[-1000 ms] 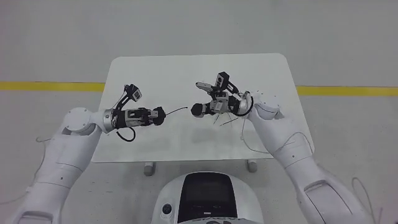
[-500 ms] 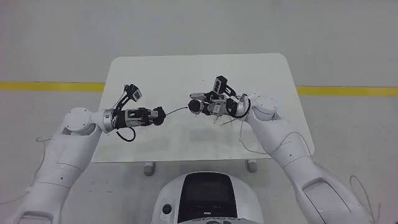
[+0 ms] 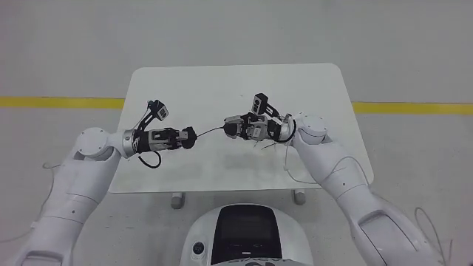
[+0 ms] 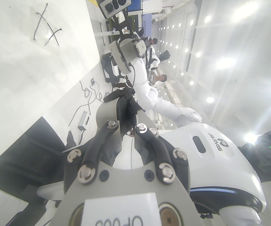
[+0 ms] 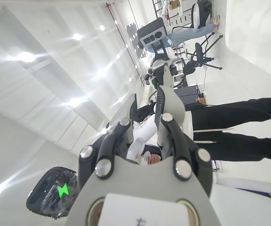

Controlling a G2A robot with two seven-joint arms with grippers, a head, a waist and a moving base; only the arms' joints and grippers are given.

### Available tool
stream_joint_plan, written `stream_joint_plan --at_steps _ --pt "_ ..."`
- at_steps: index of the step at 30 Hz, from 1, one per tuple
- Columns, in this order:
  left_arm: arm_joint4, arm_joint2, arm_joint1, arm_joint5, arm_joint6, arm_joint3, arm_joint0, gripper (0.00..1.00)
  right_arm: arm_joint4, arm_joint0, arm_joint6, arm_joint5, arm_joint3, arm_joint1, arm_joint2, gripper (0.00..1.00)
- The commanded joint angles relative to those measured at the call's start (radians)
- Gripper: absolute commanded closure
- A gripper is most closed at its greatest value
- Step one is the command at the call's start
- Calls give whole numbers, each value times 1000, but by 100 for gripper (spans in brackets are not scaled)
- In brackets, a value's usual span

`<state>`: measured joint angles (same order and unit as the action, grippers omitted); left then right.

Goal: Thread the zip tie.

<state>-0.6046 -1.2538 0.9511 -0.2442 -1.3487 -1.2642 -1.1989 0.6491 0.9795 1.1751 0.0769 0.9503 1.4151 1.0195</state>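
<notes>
1. Here, one zip tie (image 3: 209,131) is held above the white table (image 3: 222,81), with one end clamped in the closed left gripper (image 3: 192,137).
2. The right gripper (image 3: 230,126), its fingers apart, is seen just beside the tie's free tip.
3. Three spare ties (image 4: 40,22) are seen lying crossed on the table.

Bright even overhead light; ceiling lamps (image 4: 222,63) flare in wrist views; fisheye-warped edges.

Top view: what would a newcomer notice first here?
The two grippers nearly meet above the middle of the white table: the left gripper holds a thin black zip tie whose free end points at the right gripper. On the table beside the right arm lie spare zip ties.
</notes>
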Motion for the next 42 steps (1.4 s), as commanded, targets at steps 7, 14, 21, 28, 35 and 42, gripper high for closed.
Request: stream_joint_plan --at_steps 7,14,21,28,35,42 --pt "0 0 0 0 0 0 0 100 10 -2 10 2 -7 1 -11 90" --pt "0 0 0 0 0 0 0 100 14 -9 20 2 -14 3 -25 89" --pt "0 0 0 0 0 0 0 100 21 -12 20 -2 -18 3 -32 95" --pt "0 0 0 0 0 0 0 100 24 -14 18 -3 -19 3 -38 100" --pt "0 0 0 0 0 0 0 58 29 -11 7 -10 -19 2 -38 100" --pt "0 0 0 0 0 0 0 0 37 -6 -17 -28 -25 -2 -23 100"
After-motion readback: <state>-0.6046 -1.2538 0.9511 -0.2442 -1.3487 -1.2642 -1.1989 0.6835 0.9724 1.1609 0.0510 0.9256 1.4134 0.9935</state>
